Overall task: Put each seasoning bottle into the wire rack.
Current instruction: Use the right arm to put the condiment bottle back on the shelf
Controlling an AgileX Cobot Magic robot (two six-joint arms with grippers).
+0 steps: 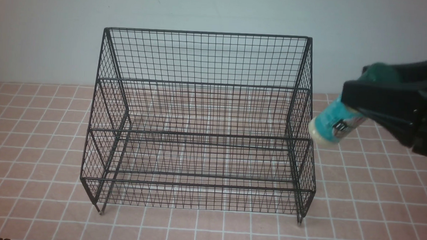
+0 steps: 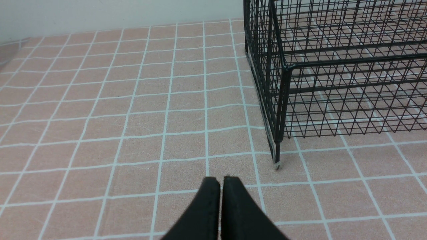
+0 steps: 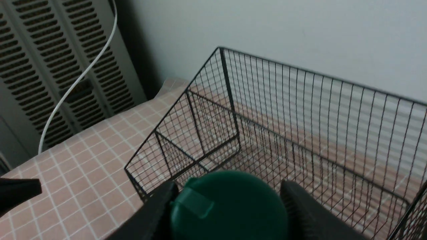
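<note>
The black wire rack [image 1: 204, 83] stands in the middle of the tiled table, with nothing on its tiers. My right gripper [image 1: 354, 83] is shut on a seasoning bottle [image 1: 334, 121]. It holds the bottle tilted in the air just right of the rack's right side, pale base pointing down toward the rack. In the right wrist view the dark green cap [image 3: 230, 206] sits between the two fingers of the right gripper [image 3: 228, 186], with the rack [image 3: 300, 116] beyond. My left gripper [image 2: 220, 181] is shut and holds nothing, low over the tiles near the rack's front left foot [image 2: 277, 163].
Pink tiled cloth covers the table [image 1: 36, 144], and a pale wall stands close behind the rack. Off the table's left end are a slatted grey panel [image 3: 50, 66] and a white cable [image 3: 83, 73].
</note>
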